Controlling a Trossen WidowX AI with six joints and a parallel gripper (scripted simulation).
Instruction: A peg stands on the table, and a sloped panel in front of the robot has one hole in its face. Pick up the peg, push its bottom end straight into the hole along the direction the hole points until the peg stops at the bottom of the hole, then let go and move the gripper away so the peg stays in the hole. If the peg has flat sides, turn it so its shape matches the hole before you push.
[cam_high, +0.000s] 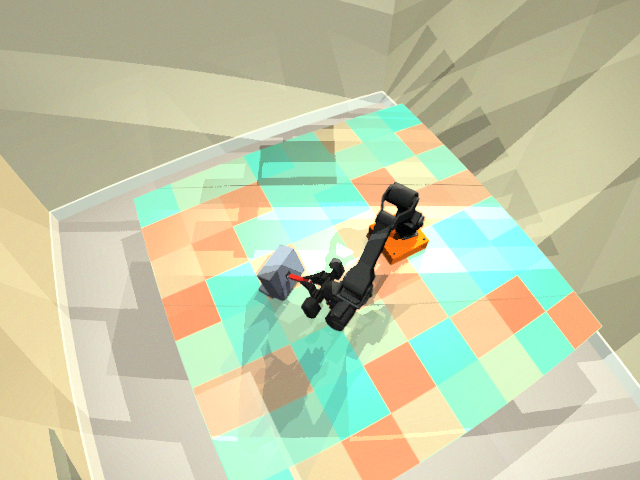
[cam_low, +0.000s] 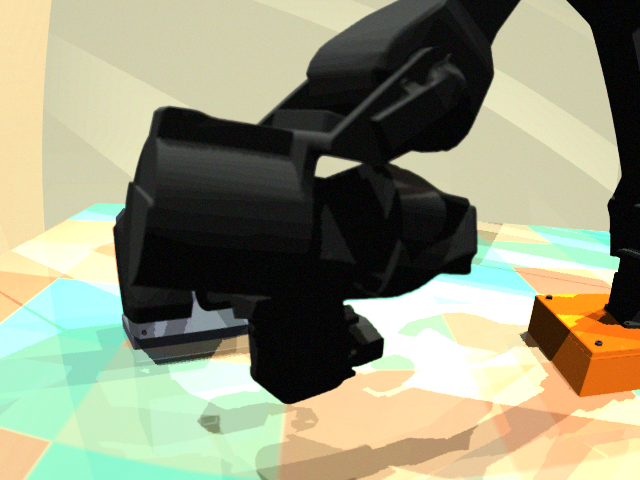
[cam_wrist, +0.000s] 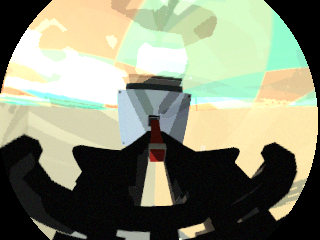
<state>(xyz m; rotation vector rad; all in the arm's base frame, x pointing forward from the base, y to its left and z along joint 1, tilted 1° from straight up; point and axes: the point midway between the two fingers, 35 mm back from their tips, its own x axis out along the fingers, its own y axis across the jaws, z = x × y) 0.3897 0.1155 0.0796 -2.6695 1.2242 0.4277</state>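
- Peg (cam_high: 298, 278) (cam_wrist: 156, 131), red, one: off the tabletop (cam_high: 372, 377) (cam_low: 155, 439) (cam_wrist: 225, 45), its far end at the mouth of the hole (cam_high: 287, 274) (cam_wrist: 154, 118); whether just inside or just short, I cannot tell
- Pincer (cam_high: 310, 282) (cam_low: 222, 301) (cam_wrist: 155, 134), one: narrow, gripping the peg
- Sloped panel (cam_high: 276, 268) (cam_low: 217, 317) (cam_wrist: 131, 122), grey, one, with one hole, dark and squarish
- Arm (cam_high: 369, 258) (cam_low: 403, 77), black, one, on one orange base (cam_high: 413, 253) (cam_low: 558, 356)
- Done: peg picked up and brought to the panel's face
- Left, as I judge it: check that the flat sides match, push along the hole to its bottom, let go, back away
- Progress: past halfway, I should say; much of the peg stands outside
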